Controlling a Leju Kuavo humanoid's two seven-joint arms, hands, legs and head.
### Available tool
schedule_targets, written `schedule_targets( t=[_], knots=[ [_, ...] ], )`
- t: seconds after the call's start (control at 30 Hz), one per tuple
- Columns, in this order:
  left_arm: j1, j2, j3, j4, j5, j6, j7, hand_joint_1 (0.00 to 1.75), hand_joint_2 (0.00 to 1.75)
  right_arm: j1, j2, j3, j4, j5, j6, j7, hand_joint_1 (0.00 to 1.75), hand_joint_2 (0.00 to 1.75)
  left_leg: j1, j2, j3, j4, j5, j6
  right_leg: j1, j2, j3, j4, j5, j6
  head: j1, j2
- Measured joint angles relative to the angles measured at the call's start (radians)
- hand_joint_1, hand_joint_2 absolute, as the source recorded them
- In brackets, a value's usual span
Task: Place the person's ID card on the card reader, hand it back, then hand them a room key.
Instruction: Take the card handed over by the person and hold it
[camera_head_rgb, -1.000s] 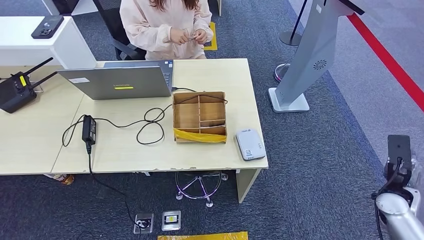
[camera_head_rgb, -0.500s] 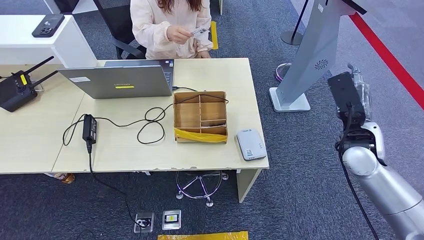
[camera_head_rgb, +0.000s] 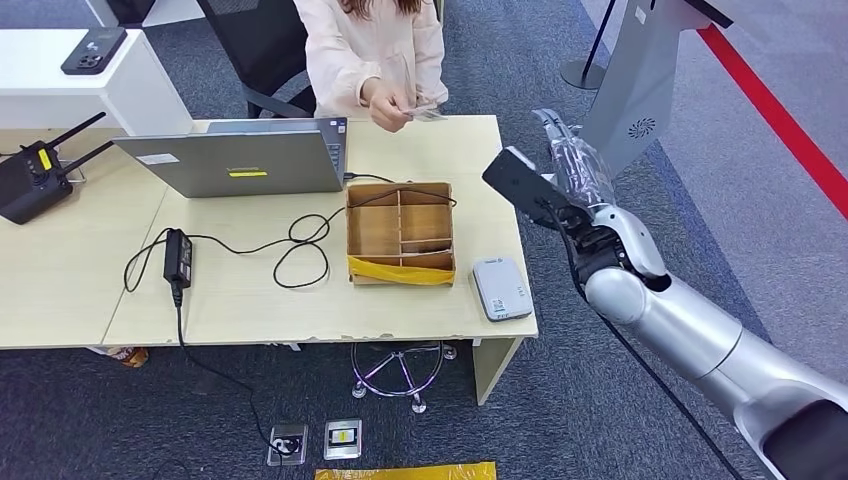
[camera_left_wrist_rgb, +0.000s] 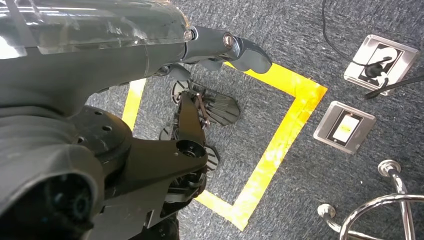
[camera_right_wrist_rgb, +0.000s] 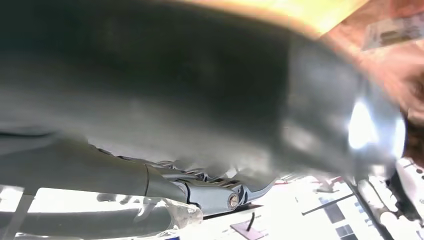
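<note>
One ID card (camera_head_rgb: 424, 112), pinched in the person's hand (camera_head_rgb: 390, 108) above our counter (camera_head_rgb: 250, 300); our right hand (camera_head_rgb: 565, 160) raised nearby, finger state indiscernible; card reader (camera_head_rgb: 500, 288) at counter corner.

No wording can be made out except "Lenovo" on the laptop's lid. The laptop (camera_head_rgb: 240, 165) carries a yellow sticker and a white label on its lid, both too small to read. The card reader (camera_head_rgb: 500, 289) on the tabletop (camera_head_rgb: 250, 290) bears tiny marks that stay illegible. The grey kiosk stand (camera_head_rgb: 640, 95) at far right shows a round dotted emblem without letters.
</note>
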Motion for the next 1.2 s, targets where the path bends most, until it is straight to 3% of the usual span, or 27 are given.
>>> schedule_targets(
  t=[0.03,0.67,1.2],
  knots=[
    [0.0,0.0,-0.002,0.0,-0.001,0.0,0.0,0.0,0.0,-0.007,0.006,0.011,0.01,0.0,0.0,-0.001,0.0,1.75,0.0,0.0,0.0,0.0,0.0,0.0,0.0,0.0,0.0,0.0,0.0,0.0,0.0,0.0],
    [-0.029,0.004,-0.039,-0.012,-0.037,0.013,0.058,0.0,0.0,-0.089,0.129,0.163,0.356,0.232,0.016,0.063,0.0,1.75,0.0,0.0,0.0,0.0,0.0,0.0,0.0,0.0,-0.001,0.0,0.0,0.0,0.0,0.0],
    [-0.041,0.005,-0.039,-0.011,-0.066,-0.001,0.067,0.0,0.0,-0.107,0.169,0.186,0.463,0.319,0.036,0.069,0.0,1.75,0.0,0.0,0.0,0.0,0.0,0.0,0.0,0.001,-0.001,0.0,0.0,0.0,0.0,0.0]
  ],
)
